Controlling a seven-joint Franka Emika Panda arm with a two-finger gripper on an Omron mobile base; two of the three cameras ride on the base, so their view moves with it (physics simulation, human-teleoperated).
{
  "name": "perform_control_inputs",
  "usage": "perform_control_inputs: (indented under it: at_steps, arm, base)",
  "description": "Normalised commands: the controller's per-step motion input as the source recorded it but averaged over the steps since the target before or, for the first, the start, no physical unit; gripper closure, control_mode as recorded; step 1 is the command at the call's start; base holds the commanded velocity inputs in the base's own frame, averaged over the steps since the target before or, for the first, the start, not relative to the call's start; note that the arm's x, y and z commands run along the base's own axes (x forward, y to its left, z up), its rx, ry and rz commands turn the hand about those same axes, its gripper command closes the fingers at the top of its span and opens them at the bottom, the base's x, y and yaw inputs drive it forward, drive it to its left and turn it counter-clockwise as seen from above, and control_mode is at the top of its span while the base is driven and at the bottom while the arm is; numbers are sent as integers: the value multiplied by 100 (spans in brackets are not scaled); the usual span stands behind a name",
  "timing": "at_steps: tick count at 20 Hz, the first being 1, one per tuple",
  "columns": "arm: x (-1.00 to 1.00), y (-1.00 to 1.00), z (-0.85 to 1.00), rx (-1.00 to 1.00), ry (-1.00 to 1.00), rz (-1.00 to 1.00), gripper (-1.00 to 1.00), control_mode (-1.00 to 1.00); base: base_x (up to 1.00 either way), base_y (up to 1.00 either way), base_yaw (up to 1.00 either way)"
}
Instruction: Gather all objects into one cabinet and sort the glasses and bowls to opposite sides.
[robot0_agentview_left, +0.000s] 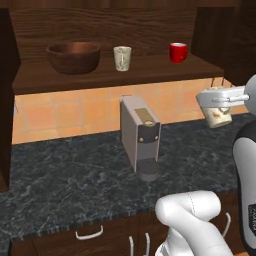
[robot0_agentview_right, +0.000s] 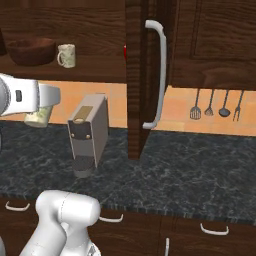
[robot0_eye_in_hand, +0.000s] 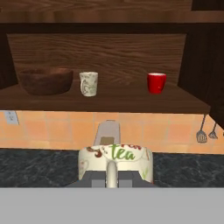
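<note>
Inside the open dark wood cabinet (robot0_agentview_left: 100, 77), one shelf carries a big brown wooden bowl (robot0_agentview_left: 73, 56) on the left, a cream glass (robot0_agentview_left: 122, 58) beside it and a red mug (robot0_agentview_left: 178, 52) on the right. The hand view faces this shelf, with the bowl (robot0_eye_in_hand: 45, 81), glass (robot0_eye_in_hand: 88, 83) and mug (robot0_eye_in_hand: 156, 82) in a row. My gripper (robot0_agentview_left: 218, 100) hangs over the counter, in front of the shelf's middle. It is shut on a second cream glass (robot0_agentview_left: 217, 116) printed with "tea" (robot0_eye_in_hand: 116, 162), also seen at the left of the right base view (robot0_agentview_right: 39, 116).
A grey coffee machine (robot0_agentview_left: 140, 135) stands on the dark stone counter (robot0_agentview_left: 60, 180) under the shelf. The cabinet's open door (robot0_agentview_right: 145, 75) with its long white handle sticks out on the right. Kitchen utensils (robot0_agentview_right: 215, 105) hang on the tiled wall. Drawers run under the counter.
</note>
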Motion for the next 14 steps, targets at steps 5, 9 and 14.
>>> perform_control_inputs:
  at_steps: [5, 9, 14]
  arm:
    - [0, 0, 0, 0, 0, 0, 100, 100]
    - [0, 0, 0, 0, 0, 0, 100, -100]
    - [12, -5, 19, 0, 0, -18, 100, -100]
  base:
    - [24, -8, 8]
    - [0, 0, 0]
    - [0, 0, 0]
